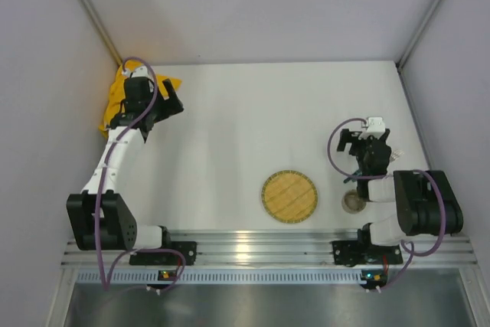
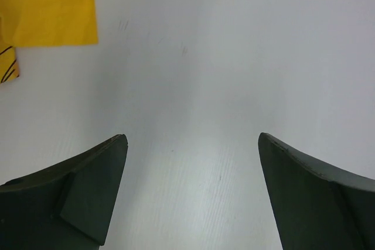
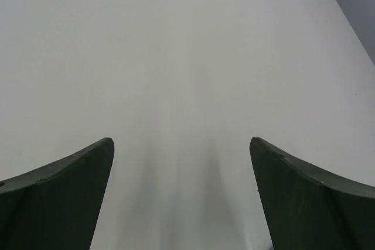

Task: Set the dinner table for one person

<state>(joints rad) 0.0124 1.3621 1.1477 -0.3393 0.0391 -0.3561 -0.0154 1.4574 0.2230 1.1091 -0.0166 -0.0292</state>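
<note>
Two grippers hung over the dinner table, whose white top spread under and beyond both arms. Both were spread wide with nothing between their fingers: the left gripper and the right gripper each showed only bare surface there in its own wrist view. The yellow cloth lay bunched at the far left edge, just beside the left gripper and ahead and to the left in its wrist view, well apart from the right arm. Crumpled as it was, it offered no clear long axis. The left arm looked much the nearer for fetching it. The round plate sat near the front edge with nothing on it. The small cup stood close to the right arm's base, on the near side of that gripper, and its contents could not be made out.
</note>
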